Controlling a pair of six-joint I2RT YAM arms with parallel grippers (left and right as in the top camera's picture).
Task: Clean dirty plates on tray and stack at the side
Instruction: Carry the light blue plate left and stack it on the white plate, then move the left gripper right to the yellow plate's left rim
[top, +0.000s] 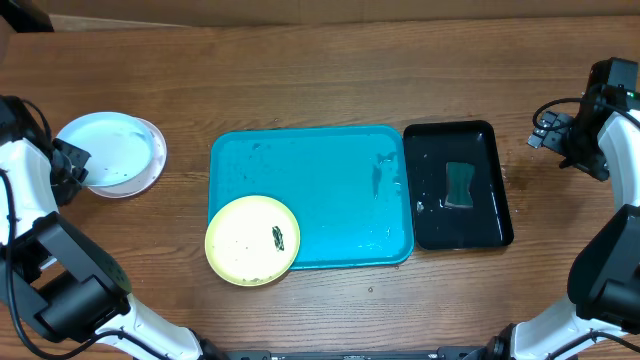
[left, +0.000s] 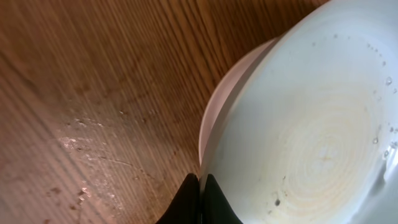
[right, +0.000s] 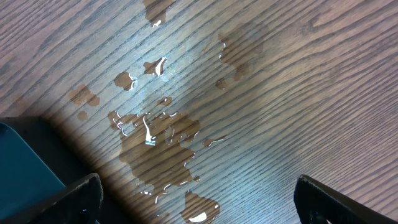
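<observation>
Left claw tight, right claw wide.

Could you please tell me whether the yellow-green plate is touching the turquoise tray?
Touching. The overhead view shows the yellow-green plate lying over the lower-left corner of the turquoise tray, with part of it overhanging the rim.

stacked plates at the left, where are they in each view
Overhead: stacked plates at far left, apart from the turquoise tray.
Left wrist: stacked plates fill the right side.
Right wrist: not in it.
Shared landmark: wooden table, in all three.
</observation>
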